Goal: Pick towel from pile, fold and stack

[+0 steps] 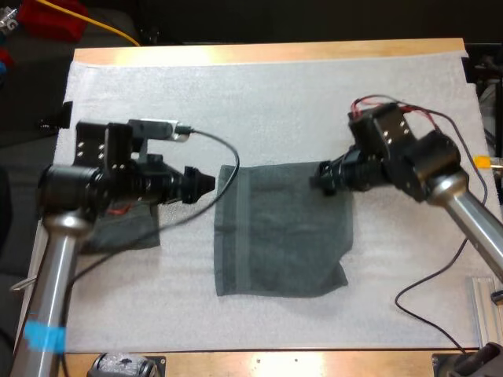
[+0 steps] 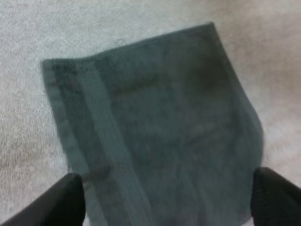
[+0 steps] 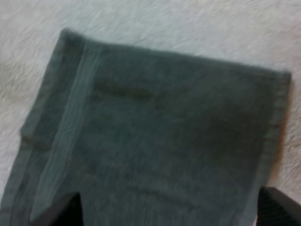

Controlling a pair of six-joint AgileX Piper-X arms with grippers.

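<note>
One flat towel (image 1: 279,232): dark grey-green, spread out at the middle of the mat (image 1: 275,102), with a woven band along its left side. It is the nearest of the things.
Second towel (image 1: 126,229): on the mat to the left, mostly hidden under the left arm. I cannot tell whether it is pile or stack.
Left gripper (image 1: 206,182): fingers (image 2: 70,200) spread and holding nothing, just beside the flat towel's far left corner.
Right gripper (image 1: 321,179): fingers spread and empty, over the flat towel's far right edge.
Mat: white, running on beyond both grippers to the far edge of the counter (image 1: 267,52).
Progress: one towel looks picked and laid out. Whether it is folded once I cannot tell, so folding and stacking are probably left.
</note>
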